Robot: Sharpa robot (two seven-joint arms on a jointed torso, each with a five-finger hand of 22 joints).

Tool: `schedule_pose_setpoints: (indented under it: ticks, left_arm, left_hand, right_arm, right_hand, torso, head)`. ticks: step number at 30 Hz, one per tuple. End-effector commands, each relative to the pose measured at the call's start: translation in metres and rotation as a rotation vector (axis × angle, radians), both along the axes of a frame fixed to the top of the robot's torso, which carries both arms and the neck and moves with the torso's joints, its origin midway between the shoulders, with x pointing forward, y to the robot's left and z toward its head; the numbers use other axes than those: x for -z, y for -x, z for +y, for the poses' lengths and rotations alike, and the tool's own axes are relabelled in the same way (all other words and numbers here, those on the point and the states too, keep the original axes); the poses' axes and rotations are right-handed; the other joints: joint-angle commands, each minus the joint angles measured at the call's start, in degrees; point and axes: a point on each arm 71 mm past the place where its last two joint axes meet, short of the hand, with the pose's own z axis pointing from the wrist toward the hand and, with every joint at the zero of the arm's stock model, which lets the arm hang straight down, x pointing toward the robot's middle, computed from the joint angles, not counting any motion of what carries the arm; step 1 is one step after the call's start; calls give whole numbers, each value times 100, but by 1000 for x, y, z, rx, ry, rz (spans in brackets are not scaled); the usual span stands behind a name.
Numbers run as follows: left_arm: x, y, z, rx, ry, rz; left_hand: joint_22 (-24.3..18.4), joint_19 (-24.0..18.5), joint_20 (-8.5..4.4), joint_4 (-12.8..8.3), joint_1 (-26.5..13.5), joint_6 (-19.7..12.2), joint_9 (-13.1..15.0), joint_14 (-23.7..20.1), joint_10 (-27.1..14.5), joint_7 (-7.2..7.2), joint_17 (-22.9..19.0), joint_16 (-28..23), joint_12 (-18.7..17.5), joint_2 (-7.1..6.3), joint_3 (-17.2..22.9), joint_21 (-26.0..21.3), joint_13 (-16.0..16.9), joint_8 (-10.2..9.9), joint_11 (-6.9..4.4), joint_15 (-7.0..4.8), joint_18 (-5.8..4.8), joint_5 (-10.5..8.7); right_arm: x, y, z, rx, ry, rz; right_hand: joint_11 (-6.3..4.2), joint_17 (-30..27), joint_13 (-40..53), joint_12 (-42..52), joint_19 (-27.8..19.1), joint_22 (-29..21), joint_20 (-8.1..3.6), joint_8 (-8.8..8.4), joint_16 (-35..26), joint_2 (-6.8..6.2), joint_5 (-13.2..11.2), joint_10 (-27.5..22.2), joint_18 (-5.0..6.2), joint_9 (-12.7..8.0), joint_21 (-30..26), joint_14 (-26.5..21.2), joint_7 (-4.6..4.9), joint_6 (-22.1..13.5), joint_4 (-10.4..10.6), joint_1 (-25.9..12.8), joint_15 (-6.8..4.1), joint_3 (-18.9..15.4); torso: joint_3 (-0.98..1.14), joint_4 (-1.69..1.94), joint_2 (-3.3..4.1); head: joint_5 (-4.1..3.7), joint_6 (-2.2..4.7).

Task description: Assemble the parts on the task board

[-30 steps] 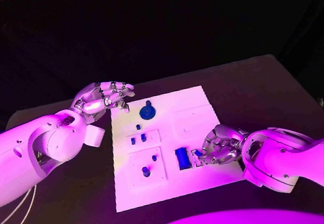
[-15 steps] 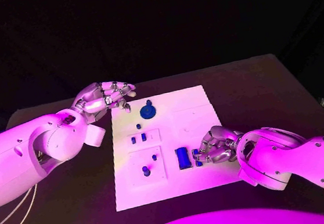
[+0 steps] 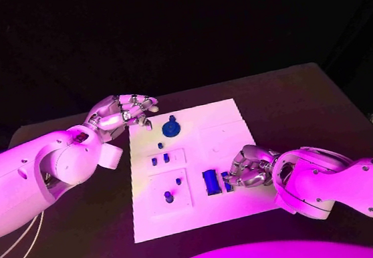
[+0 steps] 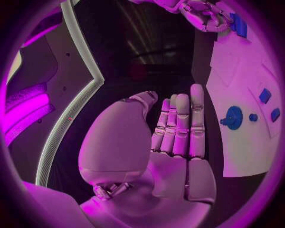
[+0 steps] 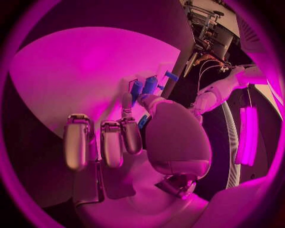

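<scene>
Two robot hands before me, right robot hand pinching a blue part at the task board lower right, left robot hand curled empty at upper left

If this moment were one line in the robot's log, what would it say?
left hand: open, at task board far corner | right hand: fingers on small blue part | round blue part: untouched

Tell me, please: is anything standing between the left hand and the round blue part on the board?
Nothing visible does. The left hand hovers at the board's far left corner, holding nothing. The round part lies close by, and only bare white board shows between them. The right hand is at the oblong parts on the nearer half.
</scene>
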Motion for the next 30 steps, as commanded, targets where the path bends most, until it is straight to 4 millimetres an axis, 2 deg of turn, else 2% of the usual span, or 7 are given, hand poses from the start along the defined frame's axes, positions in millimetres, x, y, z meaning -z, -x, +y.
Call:
schedule_pose_setpoints:
  ticks: [1,4,6,13,16,19,30]
  left_arm:
    - [-1,1,-2,19,15,4]
    - [-1,1,-2,18,14,5]
    - [-1,1,-2,18,14,5]
    - [-1,1,-1,16,13,6]
    - [-1,1,0,15,12,6]
    - [-1,1,0,15,12,6]
    - [-1,1,0,14,12,5]
  left_hand:
    - [-5,20,-2,41,-43,-51,-6,-7,-42,5,10,1,29,32,-3,-19,9,36,-17,14,32,31]
    - [-5,20,-2,41,-43,-51,-6,-7,-42,5,10,1,29,32,-3,-19,9,36,-17,14,32,31]
    - [-5,20,-2,41,-43,-51,-6,-7,-42,5,10,1,29,32,-3,-19,9,36,-17,14,32,31]
    - [-11,21,0,47,-50,-57,-7,-11,-49,4,10,0,31,45,-5,-28,10,38,-17,15,32,33]
    - [-11,21,0,47,-50,-57,-7,-11,-49,4,10,0,31,45,-5,-28,10,38,-17,15,32,33]
    - [-11,21,0,47,-50,-57,-7,-11,-49,4,10,0,31,45,-5,-28,10,38,-17,15,32,33]
    - [-11,21,0,47,-50,-57,-7,-11,-49,4,10,0,31,45,-5,-28,10,38,-17,15,32,33]
  right_arm:
    - [3,3,2,-35,19,9]
    - [3,3,2,-37,22,8]
    - [3,3,2,-39,25,5]
    - [3,3,-2,-46,41,3]
    - [4,4,-4,-49,50,3]
    - [4,5,-5,-50,55,3]
    - [4,6,-5,-56,58,3]
  right_hand:
    - [-8,1109,879,19,387,1265,-7,-14,27,-45,-50,140,-79,-2,4,525,6,-36,5,-41,-17,-33]
    - [-10,1106,879,15,384,1263,-9,-4,25,-90,-170,138,-78,5,-3,525,5,-43,-2,-121,-19,-63]
    - [-8,1099,876,5,381,1260,-9,4,21,-100,-424,134,-76,11,-13,523,6,-48,-1,-197,-18,-89]
    - [-24,1098,878,2,379,1258,-16,17,21,-183,-504,132,-74,22,-20,523,-14,-65,-151,-16,-30,-51]
    - [-27,1103,881,0,380,1261,-22,26,23,-260,-710,132,-76,26,-9,524,-16,-64,-269,113,-35,-38]
    - [-27,1107,884,2,381,1263,-23,25,25,-290,-815,133,-78,24,-1,525,-15,-61,-310,155,-34,-38]
    - [-18,1107,887,1,380,1261,-19,17,25,-302,-1073,134,-77,13,-5,525,-5,-49,-297,126,-27,-82]
  torso:
    - [3,0,2]
    - [1,-3,3]
    - [1,-2,1]
    - [5,-1,2]
    - [5,-2,2]
    - [3,-4,1]
    - [2,1,1]
  head:
    - [-5,-17]
    - [-3,-19]
    - [-5,-23]
    - [-3,-37]
    - [-3,-42]
    - [-2,-42]
    - [-15,-36]
